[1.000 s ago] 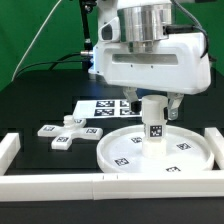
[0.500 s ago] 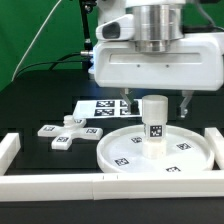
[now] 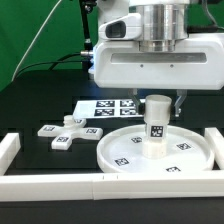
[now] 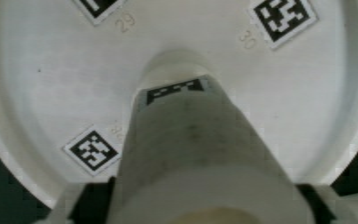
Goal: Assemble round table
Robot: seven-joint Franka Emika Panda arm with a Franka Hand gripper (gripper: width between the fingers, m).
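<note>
The white round top (image 3: 118,143) lies flat on the black table, tags facing up. The short cylinder leg (image 3: 154,125) stands upright at its centre, with a tag on its side. My gripper (image 3: 157,99) hangs around the leg's top, jaws closing, one finger (image 3: 183,100) showing clear of the leg's side. In the wrist view the leg (image 4: 190,140) fills the space between my fingers (image 4: 98,203), with the round top (image 4: 69,80) below; the gripper (image 4: 202,208) straddles the leg's top. The cross-shaped base (image 3: 68,131) lies apart, at the exterior view's left.
The marker board (image 3: 104,106) lies behind the round top. White border rails run along the front (image 3: 60,186), the exterior view's left (image 3: 8,148) and right (image 3: 215,138). Green backdrop and cables stand behind.
The gripper has stayed at the same height around the leg's top, its jaws closing. The leg has stayed upright on the round top. The base has not moved.
</note>
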